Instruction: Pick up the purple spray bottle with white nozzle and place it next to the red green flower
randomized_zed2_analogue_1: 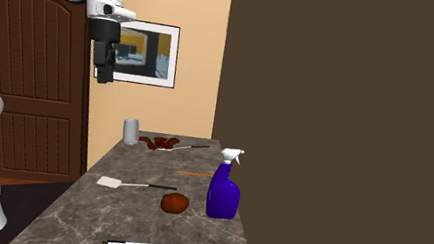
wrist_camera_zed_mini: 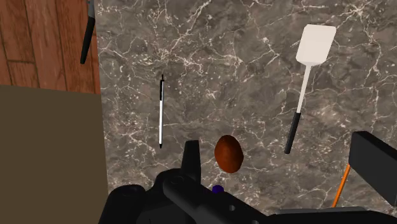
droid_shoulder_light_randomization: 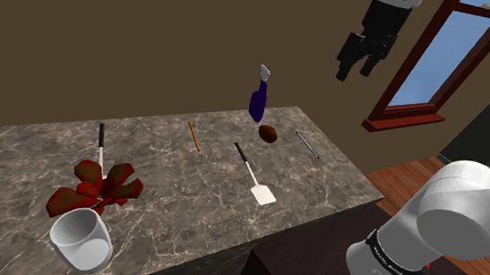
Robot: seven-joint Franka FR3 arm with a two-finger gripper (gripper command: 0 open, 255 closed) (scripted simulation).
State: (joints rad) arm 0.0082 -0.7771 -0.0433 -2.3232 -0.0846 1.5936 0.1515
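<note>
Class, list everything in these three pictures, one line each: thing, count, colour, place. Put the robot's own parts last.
spray bottle: 1, purple, white nozzle, upright near the wall
oval lump: 1, brown, beside the bottle
spatula: 1, white, black handle, mid-table
pen: 1, white, dark tips, table end nearest the stand
stick: 1, orange, toward the wall
flower: 1, mostly red, shoulder view's left
utensil: 1, black handle, behind the flower
cup: 1, white, by the flower
table: 1, grey marbled
arm: 1, white
gripper: 1, black, open, high above the table
</note>
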